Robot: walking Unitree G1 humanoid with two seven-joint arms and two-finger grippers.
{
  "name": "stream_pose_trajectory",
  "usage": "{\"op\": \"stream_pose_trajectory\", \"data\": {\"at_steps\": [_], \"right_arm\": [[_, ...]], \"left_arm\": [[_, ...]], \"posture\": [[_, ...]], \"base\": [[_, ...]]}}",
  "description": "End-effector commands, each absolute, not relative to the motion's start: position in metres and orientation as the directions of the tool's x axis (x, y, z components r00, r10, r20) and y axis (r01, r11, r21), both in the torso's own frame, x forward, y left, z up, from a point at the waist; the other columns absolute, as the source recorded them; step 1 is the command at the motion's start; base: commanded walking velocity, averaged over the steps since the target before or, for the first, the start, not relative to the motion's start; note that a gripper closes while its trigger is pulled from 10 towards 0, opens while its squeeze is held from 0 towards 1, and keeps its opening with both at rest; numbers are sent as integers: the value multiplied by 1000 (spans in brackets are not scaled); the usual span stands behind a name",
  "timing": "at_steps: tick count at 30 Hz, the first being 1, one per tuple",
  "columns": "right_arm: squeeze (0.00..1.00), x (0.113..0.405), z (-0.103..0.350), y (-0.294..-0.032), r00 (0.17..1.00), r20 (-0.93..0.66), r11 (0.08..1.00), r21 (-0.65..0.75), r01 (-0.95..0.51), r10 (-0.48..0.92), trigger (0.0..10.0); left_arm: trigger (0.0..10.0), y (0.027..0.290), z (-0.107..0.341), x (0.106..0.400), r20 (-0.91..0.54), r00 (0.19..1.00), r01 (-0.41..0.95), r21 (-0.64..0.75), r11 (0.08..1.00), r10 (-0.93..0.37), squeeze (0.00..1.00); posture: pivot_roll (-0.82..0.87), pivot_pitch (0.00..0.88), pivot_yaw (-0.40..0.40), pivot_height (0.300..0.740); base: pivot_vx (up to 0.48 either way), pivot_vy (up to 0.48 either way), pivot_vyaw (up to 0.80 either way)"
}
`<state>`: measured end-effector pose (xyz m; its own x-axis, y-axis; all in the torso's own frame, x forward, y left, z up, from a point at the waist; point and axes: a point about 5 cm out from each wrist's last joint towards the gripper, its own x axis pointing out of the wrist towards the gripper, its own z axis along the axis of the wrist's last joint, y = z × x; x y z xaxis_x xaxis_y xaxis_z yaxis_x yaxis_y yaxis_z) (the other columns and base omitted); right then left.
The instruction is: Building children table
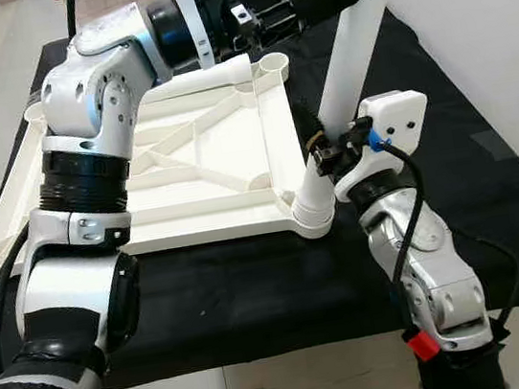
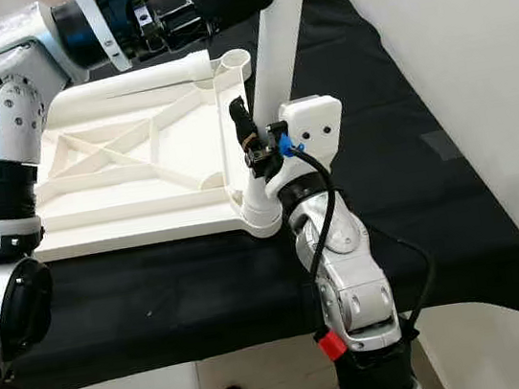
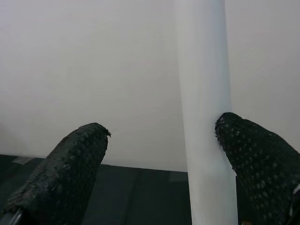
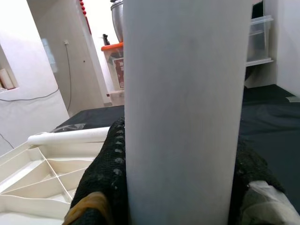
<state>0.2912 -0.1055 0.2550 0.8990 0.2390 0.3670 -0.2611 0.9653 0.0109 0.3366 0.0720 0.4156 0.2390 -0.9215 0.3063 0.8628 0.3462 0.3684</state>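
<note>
The upturned white tabletop (image 1: 207, 163) lies on the black bench (image 1: 254, 292). A white leg (image 1: 342, 57) stands upright in its near-right corner socket; the right gripper (image 1: 316, 148) clenches it low, the left gripper (image 3: 159, 150) released beside its upper shaft.

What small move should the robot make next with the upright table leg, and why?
Probably press the leg straight down into the corner socket of the upturned tabletop. The right end effector grips it low; the left end effector is open, one finger touching higher up.
</note>
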Motion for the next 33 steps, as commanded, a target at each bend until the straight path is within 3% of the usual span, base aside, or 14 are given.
{"op": "stream_pose_trajectory", "data": {"at_steps": [1, 2, 3, 11, 15, 20, 33], "right_arm": [[0, 296, 229, -107, 945, 234, 971, 13, -237, 228, 0], [0, 294, 231, -105, 944, 242, 973, 4, -233, 225, 0], [0, 291, 233, -102, 940, 256, 974, -15, -227, 223, 0], [0, 281, 239, -94, 913, 314, 965, -76, -249, 260, 0], [0, 272, 238, -82, 847, 344, 913, -200, -356, 405, 0], [0, 270, 238, -74, 820, 326, 877, -280, -391, 470, 0], [0, 270, 232, -76, 834, 316, 886, -264, -381, 453, 0]], "left_arm": [[10000, 78, 416, 334, 311, 243, 856, 377, 354, -919, 522], [10000, 78, 415, 334, 312, 245, 856, 375, 356, -918, 294], [10000, 78, 414, 333, 313, 247, 857, 370, 357, -917, 0], [10000, 76, 411, 333, 311, 246, 861, 364, 354, -918, 0], [10000, 75, 410, 333, 313, 247, 862, 361, 355, -917, 0], [10000, 74, 409, 333, 314, 248, 862, 360, 356, -916, 0], [10000, 73, 409, 333, 312, 247, 865, 357, 354, -917, 0]], "posture": [[26, 220, 81, 740], [26, 220, 81, 740], [24, 221, 84, 740], [24, 224, 89, 740], [22, 225, 93, 740], [20, 225, 91, 740], [19, 225, 93, 740]], "base": [[0, 0, 0], [0, 0, 0], [0, 0, 0], [0, 0, 0], [0, 0, 0], [0, 0, 0], [0, 0, 0]]}}
